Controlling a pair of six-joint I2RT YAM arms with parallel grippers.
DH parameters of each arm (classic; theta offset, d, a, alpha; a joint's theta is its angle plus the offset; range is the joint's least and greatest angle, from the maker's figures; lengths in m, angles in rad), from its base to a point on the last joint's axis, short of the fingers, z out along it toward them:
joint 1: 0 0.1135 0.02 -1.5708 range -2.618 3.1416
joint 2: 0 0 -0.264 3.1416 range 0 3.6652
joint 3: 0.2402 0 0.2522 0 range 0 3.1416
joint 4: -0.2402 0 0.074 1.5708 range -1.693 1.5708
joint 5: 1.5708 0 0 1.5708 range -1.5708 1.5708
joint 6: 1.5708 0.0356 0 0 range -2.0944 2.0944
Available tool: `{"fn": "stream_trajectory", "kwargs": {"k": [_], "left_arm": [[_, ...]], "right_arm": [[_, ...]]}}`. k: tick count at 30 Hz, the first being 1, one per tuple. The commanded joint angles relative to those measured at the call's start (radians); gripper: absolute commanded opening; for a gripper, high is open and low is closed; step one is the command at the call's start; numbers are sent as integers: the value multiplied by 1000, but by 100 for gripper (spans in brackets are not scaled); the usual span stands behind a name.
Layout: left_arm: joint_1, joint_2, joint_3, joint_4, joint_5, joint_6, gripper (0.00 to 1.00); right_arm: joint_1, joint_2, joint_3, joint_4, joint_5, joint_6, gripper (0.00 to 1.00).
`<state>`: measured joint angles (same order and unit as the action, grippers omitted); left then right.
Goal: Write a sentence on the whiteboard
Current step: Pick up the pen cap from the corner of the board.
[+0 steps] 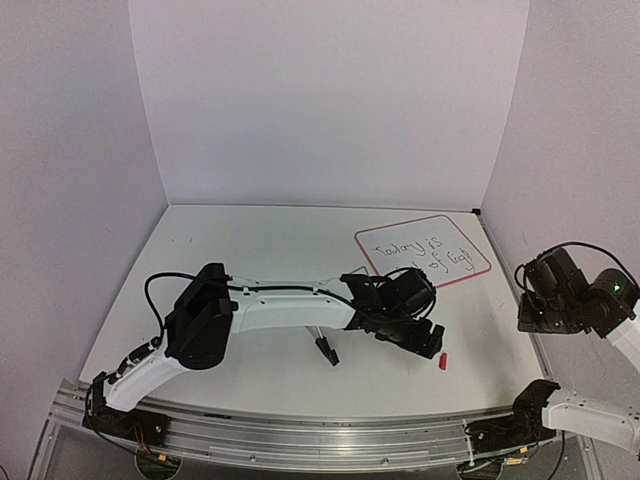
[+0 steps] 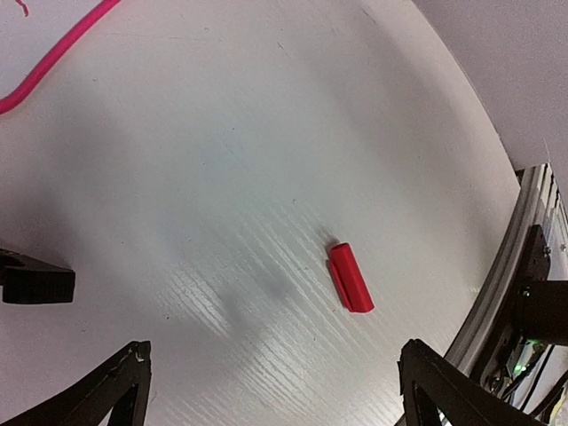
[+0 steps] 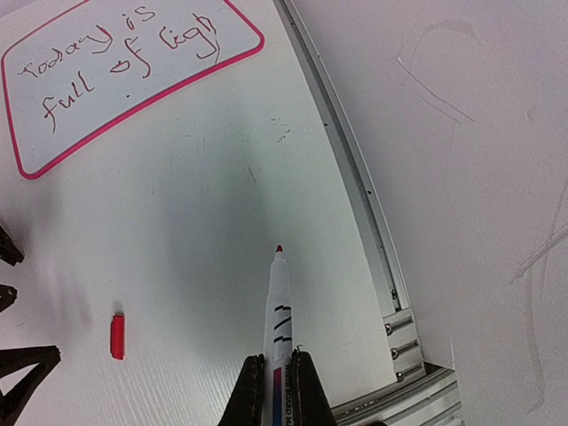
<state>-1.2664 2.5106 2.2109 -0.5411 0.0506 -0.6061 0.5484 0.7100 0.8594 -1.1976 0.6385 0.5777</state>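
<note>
The sentence (image 3: pixel 115 53) looks finished on the whiteboard (image 1: pixel 452 233) at the counter's (image 1: pixel 250 250) two o'clock; right fingers (image 3: pixel 253 390) clench the marker (image 3: pixel 280 311), while left fingers (image 2: pixel 115 390) hang released above the red cap (image 2: pixel 351 277), which probably needs grasping next.

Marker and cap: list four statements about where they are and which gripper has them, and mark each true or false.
1. The right gripper is shut on the marker. True.
2. The marker has its cap on. False: its red tip is bare, and the red cap lies on the table.
3. The left gripper holds the cap. False: it is open, and the cap lies untouched ahead of it.
4. The whiteboard carries two lines of handwriting. True.
</note>
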Motion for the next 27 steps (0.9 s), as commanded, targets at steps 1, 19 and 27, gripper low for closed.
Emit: {"fn": "stream_trajectory", "kwargs": {"k": [1, 19, 27], "left_arm": [[-19, 53, 112, -38, -16, -37, 96], [-47, 178, 206, -47, -95, -53, 94], [-52, 204, 217, -56, -147, -59, 82]], "right_arm": [[-2, -31, -15, -5, 38, 13, 0], [-2, -67, -37, -5, 38, 27, 0], [-2, -95, -43, -6, 39, 33, 0]]}}
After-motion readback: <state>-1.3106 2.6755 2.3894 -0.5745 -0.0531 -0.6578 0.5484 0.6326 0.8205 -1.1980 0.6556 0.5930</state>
